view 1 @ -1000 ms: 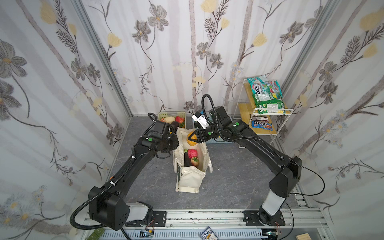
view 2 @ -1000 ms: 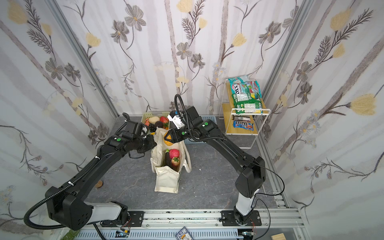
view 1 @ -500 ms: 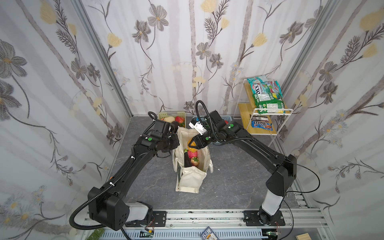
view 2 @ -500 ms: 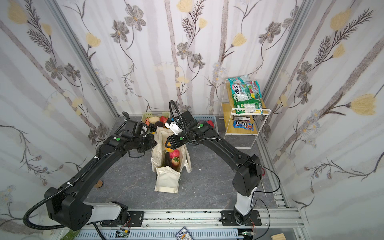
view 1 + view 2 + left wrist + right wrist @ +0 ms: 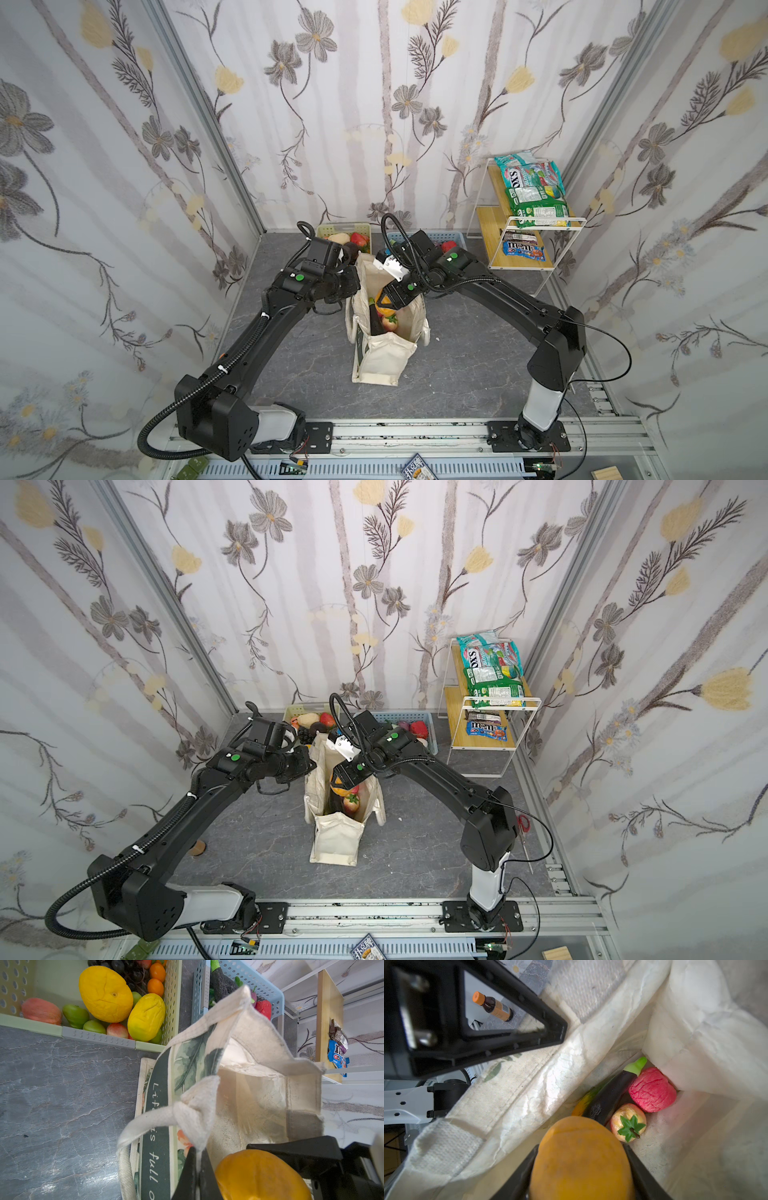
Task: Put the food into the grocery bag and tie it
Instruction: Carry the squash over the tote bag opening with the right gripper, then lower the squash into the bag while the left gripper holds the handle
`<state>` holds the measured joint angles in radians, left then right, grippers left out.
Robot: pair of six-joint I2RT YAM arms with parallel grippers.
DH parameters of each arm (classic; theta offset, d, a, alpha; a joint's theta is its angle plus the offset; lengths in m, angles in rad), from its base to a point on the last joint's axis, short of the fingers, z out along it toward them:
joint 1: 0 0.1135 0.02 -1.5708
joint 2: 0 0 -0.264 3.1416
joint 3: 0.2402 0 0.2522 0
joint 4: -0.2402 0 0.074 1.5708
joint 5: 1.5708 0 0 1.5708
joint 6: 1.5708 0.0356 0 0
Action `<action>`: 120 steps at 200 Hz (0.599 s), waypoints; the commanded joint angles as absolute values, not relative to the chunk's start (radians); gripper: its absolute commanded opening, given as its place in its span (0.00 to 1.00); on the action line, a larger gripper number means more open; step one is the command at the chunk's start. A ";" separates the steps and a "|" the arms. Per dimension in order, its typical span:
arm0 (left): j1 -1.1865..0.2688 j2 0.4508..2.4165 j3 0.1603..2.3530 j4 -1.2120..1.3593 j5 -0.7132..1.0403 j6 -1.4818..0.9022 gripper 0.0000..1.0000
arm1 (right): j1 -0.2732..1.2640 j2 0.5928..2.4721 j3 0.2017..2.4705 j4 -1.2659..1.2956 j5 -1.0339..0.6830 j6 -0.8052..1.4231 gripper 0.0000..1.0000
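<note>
a: grocery bag (image 5: 384, 357): where, and held how?
b: upright at mid-table between the two arms, just in front of the pale green basket (image 5: 99, 1036) and the blue basket (image 5: 268, 987). pinched at the rim beside a strap handle (image 5: 145, 1124) by the left gripper (image 5: 196, 1167), clamped flat on the canvas, holding the mouth open.
a: and the right gripper (image 5: 581, 1148)?
b: jaws set apart by the width of an orange fruit (image 5: 581, 1169), gripping it on both sides. just inside the mouth, so nearer the contents than the left.
a: relation that decides the drop?
b: bag floor straight beyond the fingertips (image 5: 634, 1159), well below the fruit. fruit's long axis apparently along the fingers, pointing down into the bag. eggplant (image 5: 610, 1095), red fruit (image 5: 652, 1089) and small leafy apple (image 5: 628, 1122) bunched in one corner of the floor; bare floor beside them. likely enough just to spread the jaws; some risk of catching the near wall while backing out.
a: hard to make out?
b: yellow-green thing (image 5: 583, 1103) mostly hidden under the eggplant. orange fruit cut off by the frame edge in both wrist views. impossible to tell whether the fingers touch the lining. snack packets (image 5: 536, 199) on the shelf rack (image 5: 492, 222) well apart, not yet packed.
</note>
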<state>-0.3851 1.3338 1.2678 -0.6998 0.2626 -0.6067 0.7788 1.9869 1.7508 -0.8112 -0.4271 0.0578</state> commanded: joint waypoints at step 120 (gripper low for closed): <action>-0.388 1.347 1.300 -0.682 0.255 -0.609 0.00 | 0.805 2.084 1.735 -0.863 -0.338 0.012 0.57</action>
<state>-0.3882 1.3418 1.2858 -0.7074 0.2630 -0.6067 0.7990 2.0651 1.7309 -0.8600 -0.3698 0.0181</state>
